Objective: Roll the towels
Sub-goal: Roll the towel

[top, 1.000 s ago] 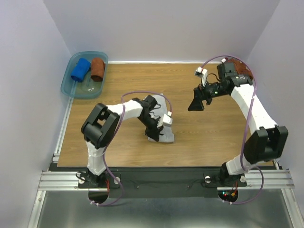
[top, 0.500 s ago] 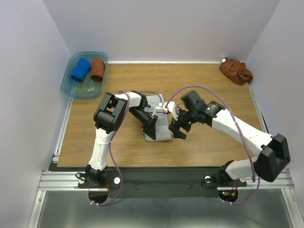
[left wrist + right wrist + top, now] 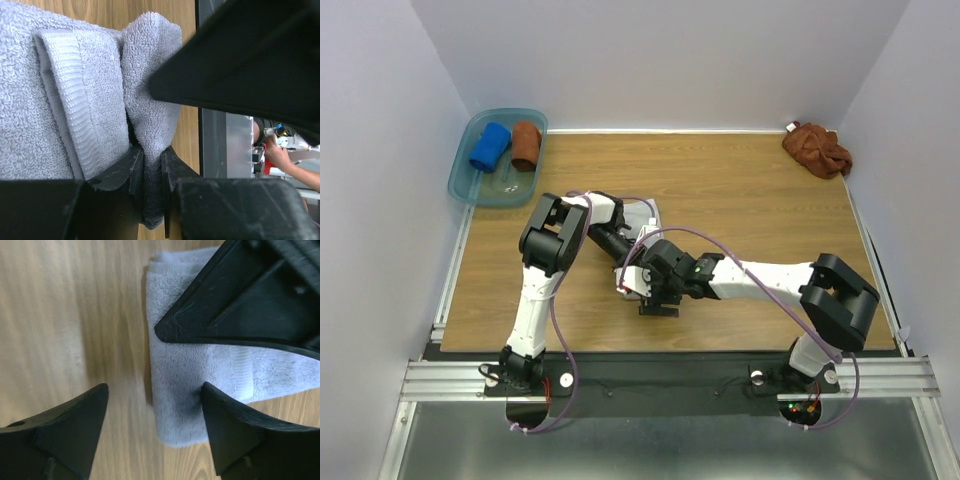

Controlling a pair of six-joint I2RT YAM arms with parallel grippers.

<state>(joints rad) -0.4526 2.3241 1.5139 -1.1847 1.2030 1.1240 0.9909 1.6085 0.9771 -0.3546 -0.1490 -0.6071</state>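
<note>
Right jaws (image 3: pixel 152 432) moved left over grey towel (image 3: pixel 195 375), spread wide — left jaws (image 3: pixel 152 172) pinching its fold.

The wooden table (image 3: pixel 750 200) carries a grey towel (image 3: pixel 642 215), a rust-brown towel (image 3: pixel 817 148) and a blue tub (image 3: pixel 460 175).

Robot lab test cell, plain white partition walls (image 3: pixel 380 120), aluminium rail frame (image 3: pixel 660 378), wooden tabletop (image 3: pixel 740 190)

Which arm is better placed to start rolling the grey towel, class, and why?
Left. Its gripper is already shut on a fold of the grey towel, while the right gripper hangs open over the towel's end.
</note>
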